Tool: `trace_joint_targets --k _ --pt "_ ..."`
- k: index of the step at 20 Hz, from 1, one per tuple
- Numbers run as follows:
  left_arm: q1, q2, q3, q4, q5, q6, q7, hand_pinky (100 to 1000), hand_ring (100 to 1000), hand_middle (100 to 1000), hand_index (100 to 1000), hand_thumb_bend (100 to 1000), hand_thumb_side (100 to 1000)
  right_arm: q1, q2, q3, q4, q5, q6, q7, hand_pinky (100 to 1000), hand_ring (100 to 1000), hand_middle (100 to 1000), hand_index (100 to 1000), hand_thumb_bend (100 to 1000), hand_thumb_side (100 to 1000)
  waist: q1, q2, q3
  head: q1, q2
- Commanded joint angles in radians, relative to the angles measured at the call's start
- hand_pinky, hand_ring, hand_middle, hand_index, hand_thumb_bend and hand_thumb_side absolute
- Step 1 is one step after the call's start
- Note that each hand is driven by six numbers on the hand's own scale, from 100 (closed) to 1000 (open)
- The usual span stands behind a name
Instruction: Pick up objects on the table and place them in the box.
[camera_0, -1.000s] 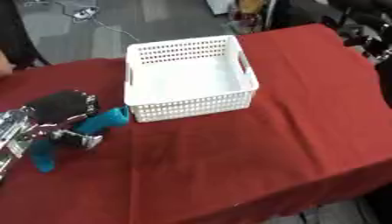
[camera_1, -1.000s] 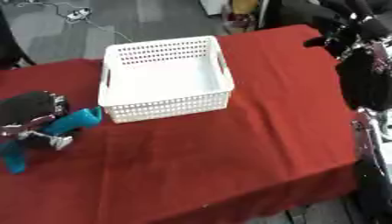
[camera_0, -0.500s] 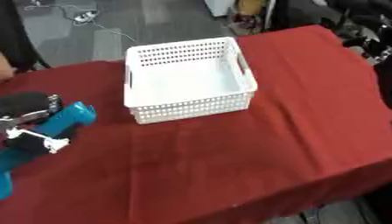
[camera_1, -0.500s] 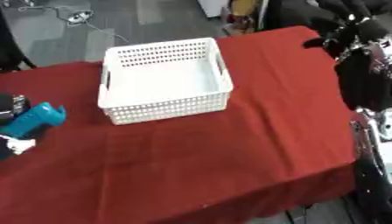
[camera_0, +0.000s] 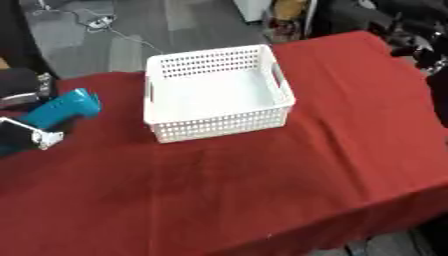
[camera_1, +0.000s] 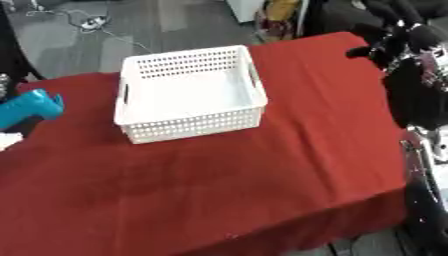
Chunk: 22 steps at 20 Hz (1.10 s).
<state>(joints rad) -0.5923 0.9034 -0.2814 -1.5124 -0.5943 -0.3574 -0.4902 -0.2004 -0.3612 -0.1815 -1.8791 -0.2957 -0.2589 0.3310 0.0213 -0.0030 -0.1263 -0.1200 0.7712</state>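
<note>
Left eye view: blue tool lifted at left edge away from white basket (empty); left hand grip can't tell; right hand at right edge.

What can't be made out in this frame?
- Left hand: cut off by the left edge in both eye views, so its grip on the teal plastic object is unclear.
- Right hand: blurred, fingers unreadable.
- White perforated plastic basket: near wall hides part of its floor.
</note>
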Motion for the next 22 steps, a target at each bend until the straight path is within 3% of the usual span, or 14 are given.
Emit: trace_joint_targets --k 1,3,4,6,13,22 --pt "-0.057 0.007 0.027 -0.005 -0.035 -0.002 0.006 100 100 100 101 100 193 -0.005 -0.021 -0.004 -0.009 0.003 0.002 0.001 674 859 912 1000 100 1000 0.001 -0.014 0.0 -0.01 -0.001" --pt "-0.098 -0.006 0.021 0.018 -0.046 -0.008 -0.001 100 100 100 101 100 184 -0.004 -0.021 -0.003 -0.008 0.003 0.003 0.003 675 859 913 1000 100 1000 0.002 -0.017 0.0 -0.01 -0.001" --pt "-0.117 -0.013 0.019 0.031 -0.05 -0.011 -0.004 100 100 100 101 100 234 -0.004 -0.021 -0.003 -0.007 0.002 0.003 0.003 675 859 912 1000 100 1000 0.002 -0.018 0.001 -0.011 -0.001" --pt "-0.159 -0.036 0.013 0.063 -0.06 -0.019 -0.011 100 100 100 101 100 164 -0.005 -0.021 -0.004 -0.007 0.001 0.003 0.002 675 859 912 1000 100 1000 0.002 -0.021 0.0 -0.012 -0.001" --pt "-0.29 -0.15 -0.012 0.186 -0.13 -0.062 -0.026 100 100 100 101 100 154 -0.004 -0.019 0.0 -0.005 -0.002 0.004 0.006 675 859 912 1000 100 1000 0.001 -0.026 -0.001 -0.005 -0.001" --pt "-0.397 -0.27 0.02 0.376 -0.22 -0.084 0.039 100 100 100 101 100 210 -0.012 -0.017 0.005 -0.005 -0.009 0.007 0.01 676 859 912 1000 100 1000 0.001 -0.029 -0.007 0.01 -0.001"
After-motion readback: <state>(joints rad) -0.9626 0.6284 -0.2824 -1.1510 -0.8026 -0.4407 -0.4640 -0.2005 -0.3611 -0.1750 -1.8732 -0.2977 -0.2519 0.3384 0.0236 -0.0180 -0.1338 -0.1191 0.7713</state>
